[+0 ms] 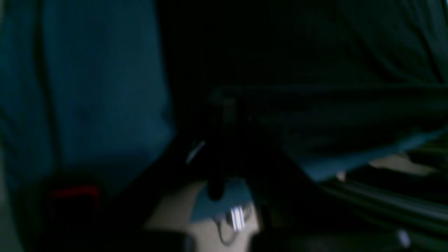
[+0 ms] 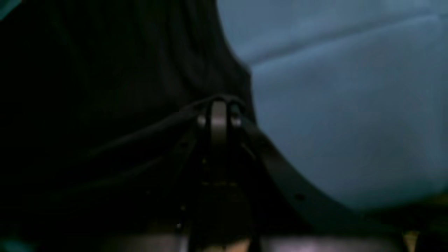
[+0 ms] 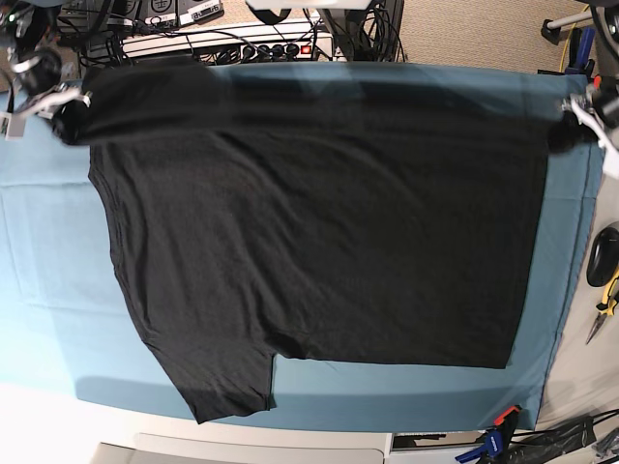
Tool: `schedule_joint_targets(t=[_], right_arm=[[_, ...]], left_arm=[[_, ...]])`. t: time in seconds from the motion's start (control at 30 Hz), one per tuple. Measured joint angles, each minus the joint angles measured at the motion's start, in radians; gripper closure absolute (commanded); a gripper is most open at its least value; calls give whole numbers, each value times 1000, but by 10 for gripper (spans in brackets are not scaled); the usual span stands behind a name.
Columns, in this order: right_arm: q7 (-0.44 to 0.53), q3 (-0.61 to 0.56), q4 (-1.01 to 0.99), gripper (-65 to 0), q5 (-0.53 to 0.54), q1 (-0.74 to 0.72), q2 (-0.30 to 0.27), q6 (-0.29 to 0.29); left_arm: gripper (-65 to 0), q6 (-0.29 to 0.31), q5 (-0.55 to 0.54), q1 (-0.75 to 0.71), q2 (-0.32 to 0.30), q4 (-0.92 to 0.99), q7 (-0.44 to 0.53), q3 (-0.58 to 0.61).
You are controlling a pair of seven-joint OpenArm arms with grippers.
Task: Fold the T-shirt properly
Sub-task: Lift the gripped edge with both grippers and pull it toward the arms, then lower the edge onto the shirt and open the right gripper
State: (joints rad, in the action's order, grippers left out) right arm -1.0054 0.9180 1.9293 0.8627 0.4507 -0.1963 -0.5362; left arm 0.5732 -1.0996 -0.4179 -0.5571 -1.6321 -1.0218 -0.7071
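Teal table cover [image 3: 48,290], beige carpet [image 3: 464,29], tangled cables [image 3: 242,39]

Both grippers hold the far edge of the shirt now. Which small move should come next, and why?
Probably lay the T-shirt's lifted far edge flat on the cover and let go. The left gripper and right gripper each pinch a far corner, and the rest lies spread flat on the teal cover.

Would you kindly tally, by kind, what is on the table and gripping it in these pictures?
T-shirt, black: 1
Table cover, teal: 1
Grippers, jaws shut on the T-shirt's far edge: 2, left gripper and right gripper
Total: 4
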Motion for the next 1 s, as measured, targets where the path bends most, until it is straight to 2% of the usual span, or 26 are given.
schedule_joint_targets(t=[0.1, 0.23, 0.33, 0.43, 0.63, 0.8, 0.9, 1.0], right_arm=[[30, -52, 0, 0, -61, -52, -1, 5], [79, -203, -43, 0, -184, -125, 0, 13], [115, -296, -95, 0, -290, -198, 0, 30], [140, -343, -145, 0, -358, -268, -1, 54], [154, -354, -300, 0, -379, -372, -5, 60], [162, -354, -458, 0, -381, -452, -32, 61], [167, -354, -515, 0, -381, -484, -47, 63], [170, -354, -522, 0, -375, -496, -50, 64]], left_arm=[[0, -8, 20, 35, 0, 1, 14, 0], [0, -8, 50, 70, -3, 13, 32, 16], [0, -8, 80, 98, -3, 27, 36, 77], [0, -16, 139, 140, -3, 50, 57, 151], [0, -84, 282, 244, -3, 81, 111, 274], [0, -85, 296, 306, -3, 158, 114, 296], [0, -137, 317, 331, -3, 203, 114, 296], [0, -165, 347, 344, -3, 219, 130, 296]])
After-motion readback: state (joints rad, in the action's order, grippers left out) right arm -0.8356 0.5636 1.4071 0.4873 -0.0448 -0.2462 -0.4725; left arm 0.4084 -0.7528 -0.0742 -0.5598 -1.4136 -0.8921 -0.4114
